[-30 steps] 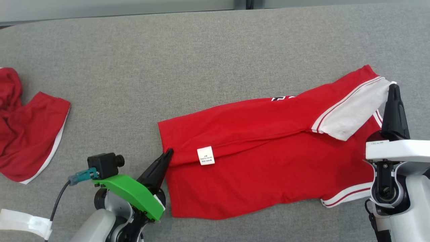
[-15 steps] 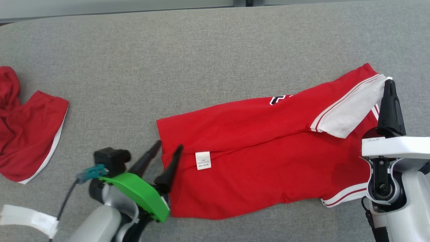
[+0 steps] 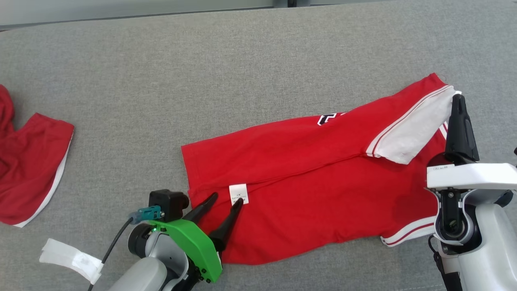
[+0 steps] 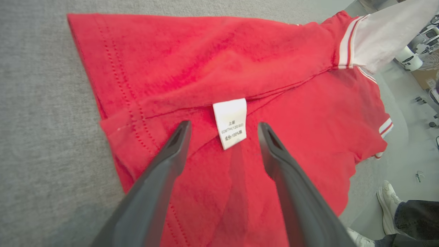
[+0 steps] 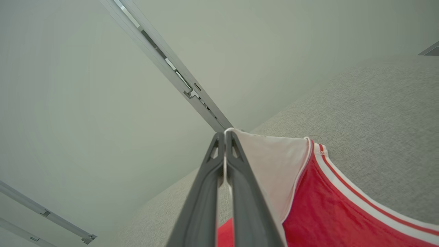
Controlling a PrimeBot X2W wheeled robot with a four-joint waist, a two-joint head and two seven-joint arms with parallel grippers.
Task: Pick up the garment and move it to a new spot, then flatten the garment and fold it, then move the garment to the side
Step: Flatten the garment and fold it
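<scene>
The garment (image 3: 307,194) lies mostly flat on the grey bench (image 3: 202,72), with its little white care label (image 3: 238,193) facing up. The left gripper (image 3: 227,197) is spread wide right at the label, one finger on each side of it, over the red cloth. The right gripper (image 3: 456,97) is at the far end from the label, pressed together and pinching the edge of the white flap (image 3: 408,129). Another red piece (image 3: 28,169) sits well apart from the label, on the opposite side.
</scene>
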